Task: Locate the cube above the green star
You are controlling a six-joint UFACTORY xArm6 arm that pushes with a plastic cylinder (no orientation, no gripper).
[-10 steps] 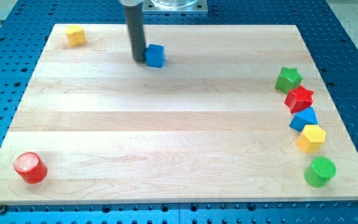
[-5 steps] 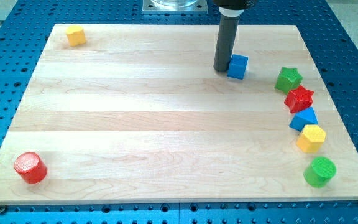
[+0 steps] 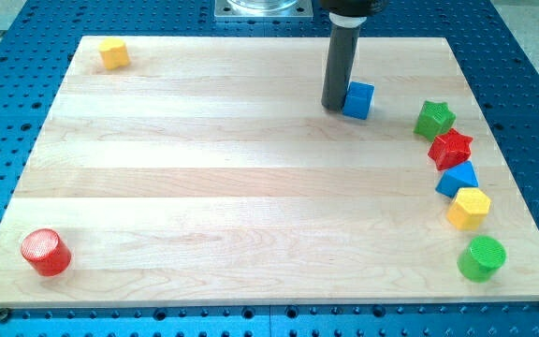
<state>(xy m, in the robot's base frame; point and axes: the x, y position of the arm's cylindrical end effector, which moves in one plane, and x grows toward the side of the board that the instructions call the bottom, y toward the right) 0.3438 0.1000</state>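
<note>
The blue cube (image 3: 358,99) sits near the view's top of the wooden surface (image 3: 251,187), a bit to the view's right of the middle. My tip (image 3: 335,106) is just on the cube's left side, and it looks like it is touching it, though I cannot be sure from here. The green star (image 3: 434,119) is to the view's right of the cube and a little lower, with a gap between them. Below the star, a red star (image 3: 451,148), a blue block (image 3: 458,179) whose shape is hard to make out, a yellow block (image 3: 469,207) and a green cylinder (image 3: 482,257) run down the right edge. I have no end effector that opens or closes, only a straight rod, so I hold nothing. The cube looks small, light and hard, and I think it will slide easily on the smooth wood. It may spin if pushed on a corner, so the flat side is the best place to push. I see no words or labels anywhere.
</note>
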